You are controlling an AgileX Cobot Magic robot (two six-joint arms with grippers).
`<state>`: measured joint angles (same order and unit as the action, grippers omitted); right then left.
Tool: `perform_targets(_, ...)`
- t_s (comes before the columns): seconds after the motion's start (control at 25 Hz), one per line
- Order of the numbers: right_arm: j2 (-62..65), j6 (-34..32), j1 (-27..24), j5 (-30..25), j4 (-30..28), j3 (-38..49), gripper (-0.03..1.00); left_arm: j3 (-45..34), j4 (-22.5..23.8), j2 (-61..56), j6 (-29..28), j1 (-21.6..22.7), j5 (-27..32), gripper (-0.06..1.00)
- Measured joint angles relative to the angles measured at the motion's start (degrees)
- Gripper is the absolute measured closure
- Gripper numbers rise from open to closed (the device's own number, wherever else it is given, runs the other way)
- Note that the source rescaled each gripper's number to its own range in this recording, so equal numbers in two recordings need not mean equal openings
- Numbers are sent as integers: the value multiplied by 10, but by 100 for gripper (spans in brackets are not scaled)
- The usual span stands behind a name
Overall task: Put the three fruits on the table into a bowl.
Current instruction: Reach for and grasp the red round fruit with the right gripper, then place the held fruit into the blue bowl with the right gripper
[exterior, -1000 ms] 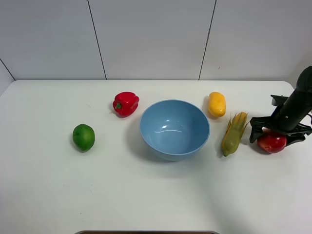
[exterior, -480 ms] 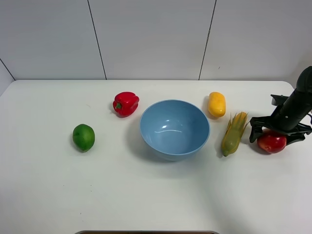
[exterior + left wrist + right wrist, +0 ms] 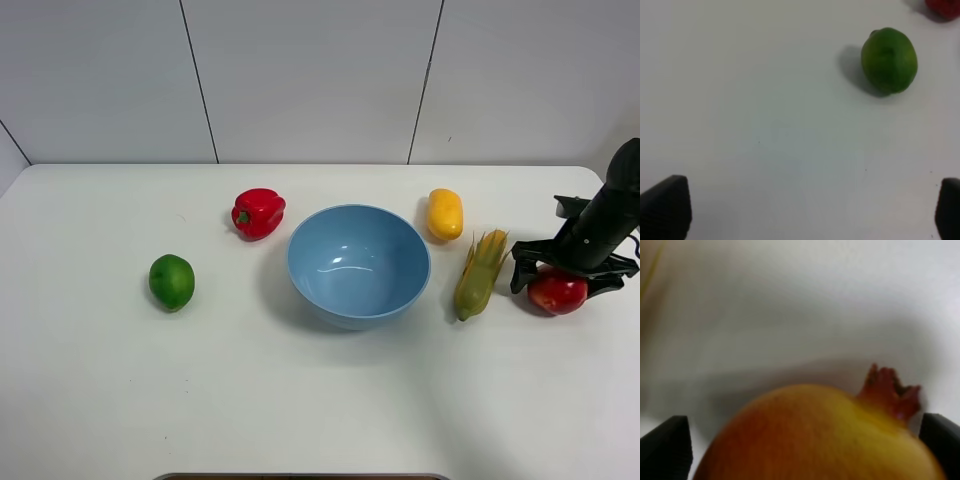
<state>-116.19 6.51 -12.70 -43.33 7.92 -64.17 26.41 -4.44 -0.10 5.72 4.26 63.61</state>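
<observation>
Exterior high view: a white table (image 3: 300,400) holds a light-blue bowl (image 3: 359,262) at the centre of the frame, mouth up. A yellow-orange fruit (image 3: 445,214) lies just to the bowl's upper right, its long axis running top to bottom. A green fruit (image 3: 172,281) sits well apart at centre left. At the right edge a red fruit (image 3: 557,292), with a small crown, rests on the table between the spread jaws of the right gripper (image 3: 568,280). The left gripper (image 3: 812,207), seen only from its wrist camera, is spread wide over bare table.
</observation>
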Motion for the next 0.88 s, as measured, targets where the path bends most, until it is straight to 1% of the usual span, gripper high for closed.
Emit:
perform_targets(0.16,-7,0,0,-7,2,-1,26,0,0,0,0,0,0,-6)
perform_targets(0.24,-7,0,0,-7,2,-2,31,0,0,0,0,0,0,-6)
perform_targets(0.32,-8,0,-1,-7,1,-2,40,0,1,0,0,0,0,-6)
perform_targets(0.52,-8,0,-1,-6,0,-2,57,0,1,0,0,0,0,-6)
perform_targets(0.6,-8,0,-1,-6,0,-2,58,0,1,0,0,0,0,-6)
perform_targets(0.88,-8,0,-1,-5,0,-2,58,0,1,0,0,0,0,-6)
